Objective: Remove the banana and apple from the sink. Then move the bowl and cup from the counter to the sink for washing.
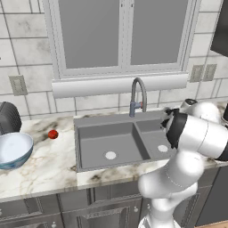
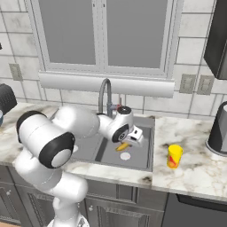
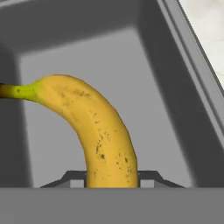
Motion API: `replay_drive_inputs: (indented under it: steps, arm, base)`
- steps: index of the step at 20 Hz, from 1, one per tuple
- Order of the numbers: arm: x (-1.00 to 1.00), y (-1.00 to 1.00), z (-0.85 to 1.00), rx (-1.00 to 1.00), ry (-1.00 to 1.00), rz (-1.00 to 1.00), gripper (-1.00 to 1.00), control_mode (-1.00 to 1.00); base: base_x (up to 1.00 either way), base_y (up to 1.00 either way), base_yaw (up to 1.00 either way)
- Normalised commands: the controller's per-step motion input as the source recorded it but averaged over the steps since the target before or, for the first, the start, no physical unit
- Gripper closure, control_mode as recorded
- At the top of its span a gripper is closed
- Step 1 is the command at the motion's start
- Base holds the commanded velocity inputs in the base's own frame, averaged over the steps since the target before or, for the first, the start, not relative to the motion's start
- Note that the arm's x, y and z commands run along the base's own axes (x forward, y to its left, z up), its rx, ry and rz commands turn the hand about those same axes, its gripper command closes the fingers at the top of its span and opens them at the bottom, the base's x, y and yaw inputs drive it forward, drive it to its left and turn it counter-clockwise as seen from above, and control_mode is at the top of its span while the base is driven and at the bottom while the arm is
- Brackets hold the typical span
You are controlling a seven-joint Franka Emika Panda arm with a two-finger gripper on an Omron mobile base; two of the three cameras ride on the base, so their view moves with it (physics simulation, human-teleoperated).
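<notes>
My gripper [image 3: 111, 180] is shut on the banana [image 3: 100, 131], a yellow speckled fruit with a greenish stem that curves up and to the left from between the fingertips. From the right base, the banana [image 2: 123, 146] sits under my hand [image 2: 129, 138], well above the floor of the right basin of the dark grey sink [image 2: 150, 148]. The red apple [image 1: 53, 134] lies on the marble counter [image 1: 44, 167], left of the sink [image 1: 95, 147]. At the far left of that counter stands the bowl [image 1: 13, 149]. The yellow cup [image 2: 174, 156] is upright on the counter [image 2: 195, 170], right of the sink.
A curved grey faucet [image 1: 138, 95] rises behind the sink under the window. A dark rounded appliance [image 1: 6, 118] stands behind the bowl. A dark grey vessel [image 2: 219, 128] is at the far right. My arm's elbow [image 1: 196, 133] covers the right basin from the left base.
</notes>
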Motion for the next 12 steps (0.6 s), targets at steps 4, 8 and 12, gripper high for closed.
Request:
replay_drive_inputs:
  steps: [4, 8, 12]
  arm:
    - [-0.22, 0.16, 0.13, -0.12, 0.0, 0.03, 1.0, -1.0]
    - [-0.24, 0.17, 0.12, -0.13, 0.0, 0.03, 1.0, -1.0]
    - [-0.25, 0.2, 0.13, -0.08, 0.0, 0.01, 1.0, -1.0]
  base:
    - [0.0, 0.0, 0.0]
    - [0.0, 0.0, 0.0]
    - [0.0, 0.0, 0.0]
